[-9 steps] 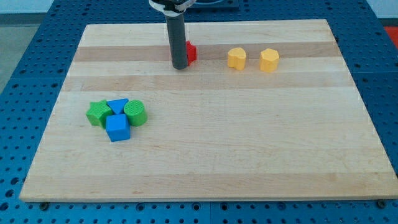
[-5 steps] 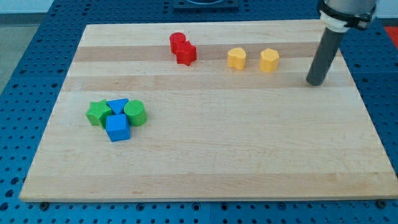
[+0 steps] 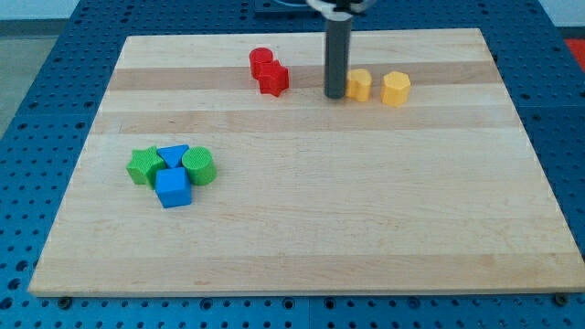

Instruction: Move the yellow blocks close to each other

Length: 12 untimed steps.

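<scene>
Two yellow blocks lie near the view's top, right of centre: a left yellow block [image 3: 359, 85] and a right yellow hexagonal block [image 3: 396, 89], a small gap apart. My tip [image 3: 335, 94] stands right against the left side of the left yellow block, and the rod hides part of that block's left edge.
A red cylinder [image 3: 261, 60] and a red star [image 3: 273, 79] touch each other left of my tip. At the view's left a cluster holds a green star [image 3: 143, 166], a blue triangle [image 3: 173, 154], a green cylinder [image 3: 199, 165] and a blue cube [image 3: 173, 187]. The wooden board [image 3: 366, 210] lies on a blue perforated table.
My tip went from beside the red blocks to the board's right edge, then came back left to the left side of the left yellow block, which has shifted slightly right.
</scene>
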Each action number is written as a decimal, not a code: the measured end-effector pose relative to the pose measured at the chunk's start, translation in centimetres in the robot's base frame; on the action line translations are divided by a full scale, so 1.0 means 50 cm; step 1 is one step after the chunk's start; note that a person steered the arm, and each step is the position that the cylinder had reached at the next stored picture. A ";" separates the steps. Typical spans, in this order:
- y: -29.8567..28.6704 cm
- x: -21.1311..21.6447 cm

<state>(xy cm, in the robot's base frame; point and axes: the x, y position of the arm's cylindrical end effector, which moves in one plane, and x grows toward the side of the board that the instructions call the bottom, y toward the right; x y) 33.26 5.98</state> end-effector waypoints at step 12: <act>0.050 0.060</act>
